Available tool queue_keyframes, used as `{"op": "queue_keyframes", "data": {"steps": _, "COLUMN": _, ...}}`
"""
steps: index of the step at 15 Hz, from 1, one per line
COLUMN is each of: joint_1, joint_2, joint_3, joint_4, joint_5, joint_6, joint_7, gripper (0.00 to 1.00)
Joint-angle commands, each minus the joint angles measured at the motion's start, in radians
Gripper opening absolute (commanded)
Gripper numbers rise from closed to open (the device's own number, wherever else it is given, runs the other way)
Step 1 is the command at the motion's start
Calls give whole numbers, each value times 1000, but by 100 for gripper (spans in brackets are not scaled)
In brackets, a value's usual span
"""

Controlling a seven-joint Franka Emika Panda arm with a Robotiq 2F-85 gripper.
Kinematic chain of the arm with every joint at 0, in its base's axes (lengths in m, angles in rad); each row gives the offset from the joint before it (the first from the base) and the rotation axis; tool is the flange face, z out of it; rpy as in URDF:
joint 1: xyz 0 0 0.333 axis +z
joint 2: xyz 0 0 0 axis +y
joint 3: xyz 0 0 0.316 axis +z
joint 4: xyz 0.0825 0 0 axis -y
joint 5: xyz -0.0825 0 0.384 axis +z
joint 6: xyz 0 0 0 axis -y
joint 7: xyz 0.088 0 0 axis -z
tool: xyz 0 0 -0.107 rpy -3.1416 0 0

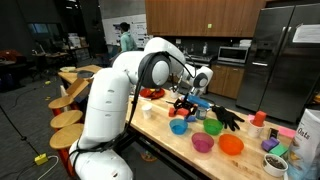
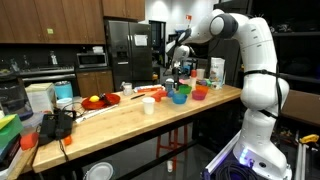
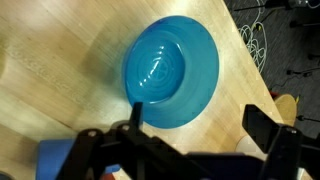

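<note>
1. End effector [image 3: 192, 110] - jaws spread wide, released, nothing held.
2. Blue bowl [image 3: 170, 72] sits upright on the wooden counter [image 3: 60, 90], directly under the end effector. Its centre is slightly off toward one finger [image 3: 135, 112], which hangs over the near rim.
3. The bowl is round - no long axis, every side alike.
4. In an exterior view a green bowl [image 1: 212, 127] stands near it, apart.

Glossy blue plastic bowl [image 3: 170, 72], smooth pale wood table [image 3: 60, 60]
</note>
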Motion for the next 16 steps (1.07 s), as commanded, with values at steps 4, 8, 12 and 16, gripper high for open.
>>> {"op": "queue_keyframes", "data": {"steps": 4, "joint_1": 0, "joint_2": 4, "joint_3": 1, "joint_4": 47, "joint_5": -111, "joint_6": -27, "joint_7": 169, "gripper": 100}}
{"op": "queue_keyframes", "data": {"steps": 8, "joint_1": 3, "joint_2": 11, "joint_3": 12, "joint_4": 82, "joint_5": -206, "joint_6": -73, "joint_7": 241, "gripper": 100}}
{"op": "queue_keyframes", "data": {"steps": 12, "joint_1": 6, "joint_2": 21, "joint_3": 26, "joint_4": 113, "joint_5": -238, "joint_6": -147, "joint_7": 284, "gripper": 100}}
{"op": "queue_keyframes", "data": {"steps": 16, "joint_1": -6, "joint_2": 6, "joint_3": 42, "joint_4": 107, "joint_5": -203, "joint_6": -187, "joint_7": 289, "gripper": 100}}
